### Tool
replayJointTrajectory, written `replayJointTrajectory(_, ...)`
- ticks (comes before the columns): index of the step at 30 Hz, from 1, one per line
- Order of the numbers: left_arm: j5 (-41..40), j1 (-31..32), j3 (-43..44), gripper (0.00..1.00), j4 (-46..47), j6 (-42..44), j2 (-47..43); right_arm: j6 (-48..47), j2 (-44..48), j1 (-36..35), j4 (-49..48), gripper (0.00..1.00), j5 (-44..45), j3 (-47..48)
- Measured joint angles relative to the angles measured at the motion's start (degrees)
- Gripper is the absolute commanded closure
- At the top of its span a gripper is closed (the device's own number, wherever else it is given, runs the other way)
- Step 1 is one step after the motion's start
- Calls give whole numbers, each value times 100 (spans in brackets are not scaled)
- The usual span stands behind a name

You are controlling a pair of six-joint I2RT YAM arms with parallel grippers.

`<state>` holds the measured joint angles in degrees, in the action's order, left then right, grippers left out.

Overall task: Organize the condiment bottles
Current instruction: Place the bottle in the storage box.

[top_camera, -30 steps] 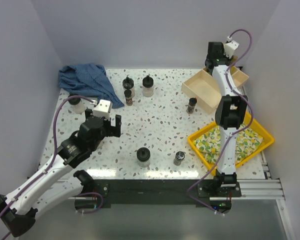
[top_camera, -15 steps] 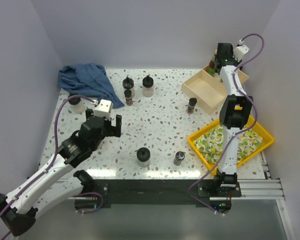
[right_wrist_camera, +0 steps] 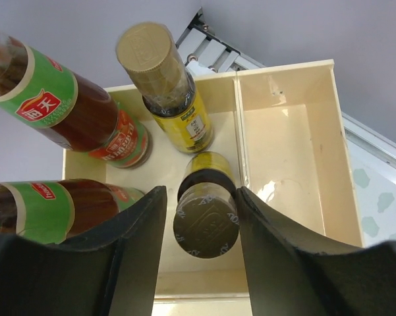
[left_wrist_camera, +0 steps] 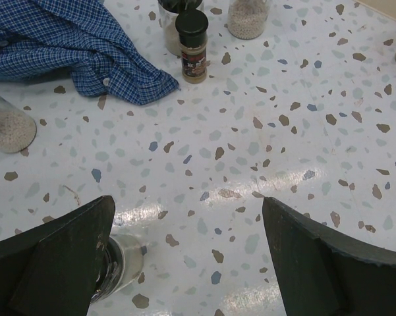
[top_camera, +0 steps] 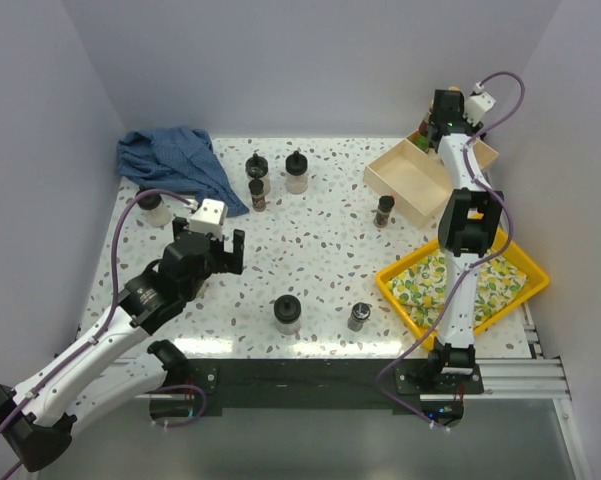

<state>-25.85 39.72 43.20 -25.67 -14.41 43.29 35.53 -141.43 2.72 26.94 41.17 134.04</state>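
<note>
Overhead view, two downward wrist close-ups

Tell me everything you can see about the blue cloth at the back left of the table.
The blue cloth is soft woven fabric in a blue-and-white check, with a small button near one hem. It lies crumpled in a loose heap on the speckled table, at the far left corner, one pointed fold trailing toward the middle. A brown spice shaker stands just off that tip, seemingly apart. A clear jar of pale grains sits by its near edge; contact is unclear.
</note>
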Motion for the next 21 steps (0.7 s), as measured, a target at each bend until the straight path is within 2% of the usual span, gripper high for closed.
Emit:
replayJointTrajectory(2,-2,0,0,1,-2,0,0,-22,-37,17,-28,55,-15,0)
replayJointTrajectory(4,-4,0,0,1,-2,0,0,-61,-74,37,-111,55,-35,7)
replayJointTrajectory(6,-9,0,0,1,0,0,2,-111,-96,66,-210,52,-70,7)
replayJointTrajectory(21,-44,0,0,1,0,0,70,-551,-254,127,-601,49,-306,11)
